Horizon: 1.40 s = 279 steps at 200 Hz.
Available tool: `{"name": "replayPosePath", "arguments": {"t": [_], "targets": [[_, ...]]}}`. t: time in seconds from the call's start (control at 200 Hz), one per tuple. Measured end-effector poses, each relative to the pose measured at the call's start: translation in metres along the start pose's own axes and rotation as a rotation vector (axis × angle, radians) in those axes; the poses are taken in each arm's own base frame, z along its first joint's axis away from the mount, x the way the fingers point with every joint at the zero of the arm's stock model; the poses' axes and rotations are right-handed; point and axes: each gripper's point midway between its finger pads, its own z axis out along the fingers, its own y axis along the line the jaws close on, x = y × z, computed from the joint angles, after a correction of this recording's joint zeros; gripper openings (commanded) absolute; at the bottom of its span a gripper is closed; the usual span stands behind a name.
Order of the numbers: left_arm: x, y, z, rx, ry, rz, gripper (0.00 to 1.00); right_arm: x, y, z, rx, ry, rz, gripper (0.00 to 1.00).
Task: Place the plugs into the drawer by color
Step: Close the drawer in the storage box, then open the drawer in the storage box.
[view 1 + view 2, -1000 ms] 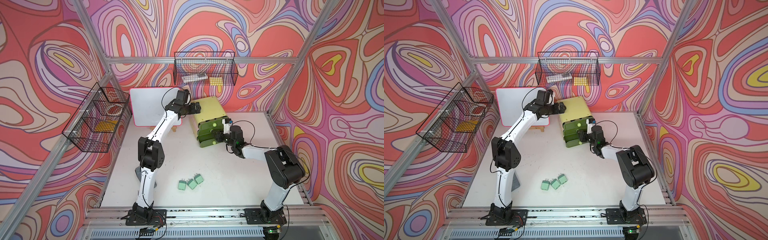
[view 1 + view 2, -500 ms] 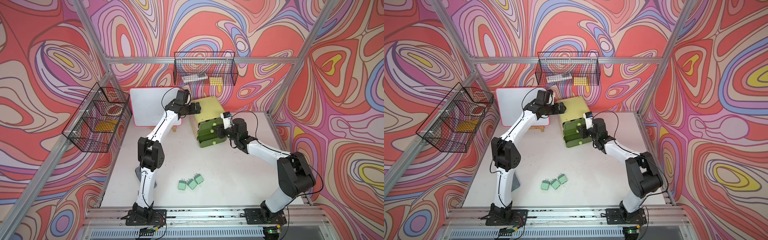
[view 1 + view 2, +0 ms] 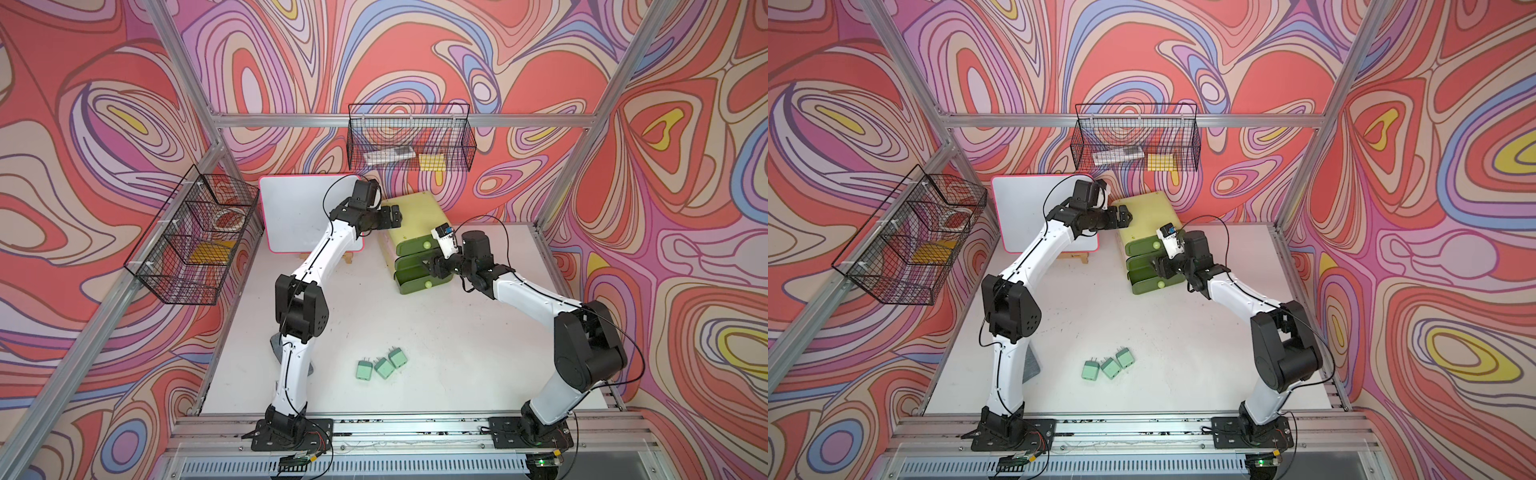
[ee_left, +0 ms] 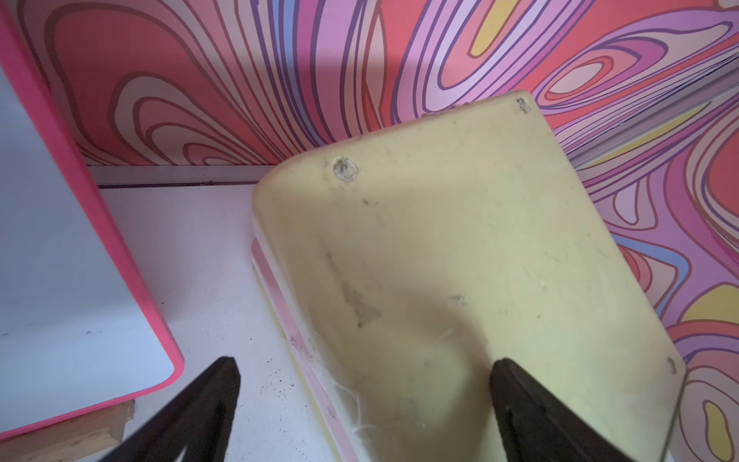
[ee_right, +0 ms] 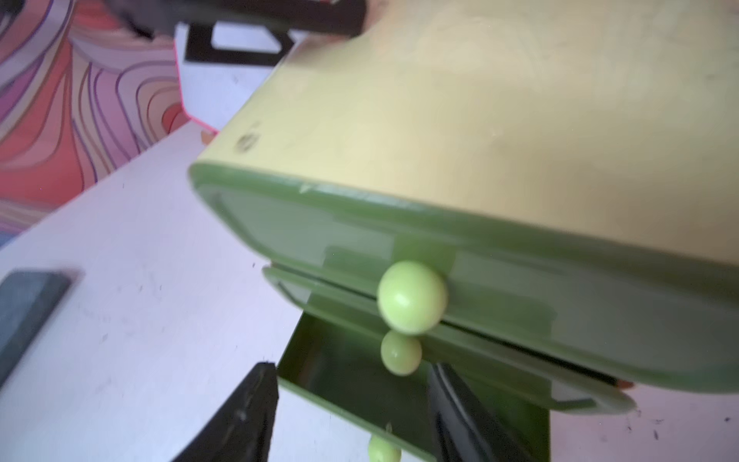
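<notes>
Both top views show three mint green plugs (image 3: 383, 368) (image 3: 1110, 368) lying close together on the white table, near its front. The drawer (image 3: 419, 216) (image 3: 1150, 212), a pale yellow-green chest, stands at the back. Its bottom drawer (image 5: 352, 380) is pulled out a little, and the part of its inside that shows is bare. My right gripper (image 5: 352, 384) (image 3: 429, 266) is open in front of the drawer fronts, by the middle knob (image 5: 400, 353). My left gripper (image 4: 364, 372) (image 3: 395, 216) is open, with one finger over the chest top (image 4: 460, 240) and one beside it.
A whiteboard with a pink rim (image 3: 303, 216) leans at the back left, close to the chest. Black wire baskets hang on the left wall (image 3: 195, 241) and the back wall (image 3: 409, 143). A grey slab (image 3: 276, 347) lies by the left arm's base.
The right gripper's jaws have opened wider at the drawer fronts, and the right arm has risen, its elbow swinging out to the right. The left arm has stayed put.
</notes>
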Motion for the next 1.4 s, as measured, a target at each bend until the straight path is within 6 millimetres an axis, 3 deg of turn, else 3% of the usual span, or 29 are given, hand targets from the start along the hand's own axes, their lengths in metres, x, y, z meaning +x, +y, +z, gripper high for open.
{"name": "replayPosePath", "arguments": {"t": [0.11,0.165,0.305,0.551,0.651,0.911,1.122,1.277,1.397], "targets": [[0.0,0.0,0.0,-0.001,0.0,0.002,0.97,0.025,0.022,-0.019,-0.078,0.044,-0.204,0.93],[0.0,0.0,0.0,-0.002,0.001,0.003,0.97,0.039,0.03,-0.024,-0.118,0.074,-0.307,0.98],[0.0,0.0,0.0,-0.003,0.003,0.004,0.97,0.061,0.037,-0.025,-0.187,0.149,-0.491,0.98],[0.001,0.0,0.0,-0.003,0.003,0.003,0.97,0.051,0.019,-0.003,-0.18,0.183,-0.691,0.97],[0.001,0.001,0.0,-0.004,0.004,0.003,0.97,0.057,0.008,0.014,-0.172,0.221,-0.743,0.97],[0.001,0.001,0.0,-0.003,0.005,0.003,0.97,0.097,-0.014,0.046,-0.157,0.379,-0.815,0.97],[0.001,0.0,-0.001,-0.003,0.004,0.003,0.97,0.101,-0.025,0.053,-0.122,0.427,-0.851,0.97],[0.001,0.001,-0.001,-0.004,0.004,0.003,0.97,0.108,-0.021,0.053,-0.118,0.454,-0.858,0.97],[0.0,0.001,-0.001,-0.005,0.003,0.003,0.97,0.133,-0.011,0.051,-0.144,0.502,-0.847,0.96]]}}
